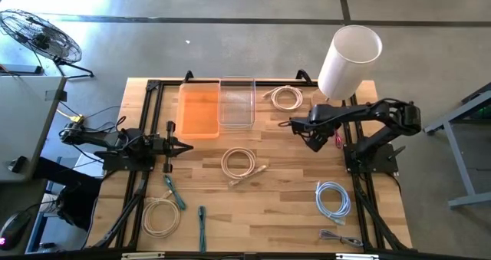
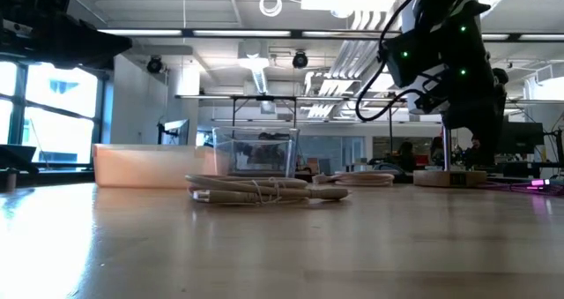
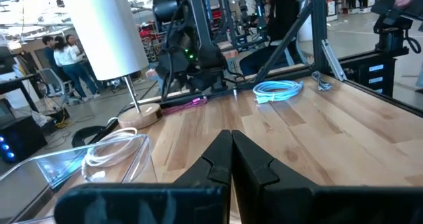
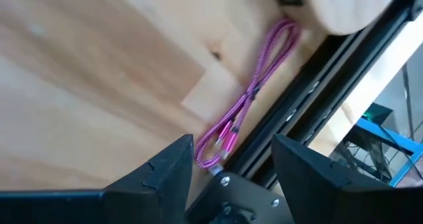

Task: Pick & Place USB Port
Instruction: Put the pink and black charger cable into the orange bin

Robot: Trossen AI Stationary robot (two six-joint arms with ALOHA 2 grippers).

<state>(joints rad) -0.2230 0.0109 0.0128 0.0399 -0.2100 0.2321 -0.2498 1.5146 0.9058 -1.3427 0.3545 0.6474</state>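
A pink cable (image 4: 254, 92) lies folded on the wood by the table's right rail, next to the lamp base (image 4: 350, 6); in the high view the pink cable (image 1: 338, 137) shows beside my right arm. My right gripper (image 4: 231, 151) is open and hangs above the table, its fingers framing the cable's near end without touching it. Seen from above, my right gripper (image 1: 313, 139) sits right of the table's middle. My left gripper (image 3: 231, 151) is shut, level over the left side (image 1: 184, 146), and holds nothing.
An orange bin (image 1: 199, 110) and a clear bin (image 1: 236, 101) stand at the far edge. Coiled cables lie about: white (image 1: 285, 97), beige in the middle (image 1: 239, 162), pale blue (image 1: 334, 197), beige near left (image 1: 159, 215), teal (image 1: 175, 192). A white lamp (image 1: 349, 60) stands far right.
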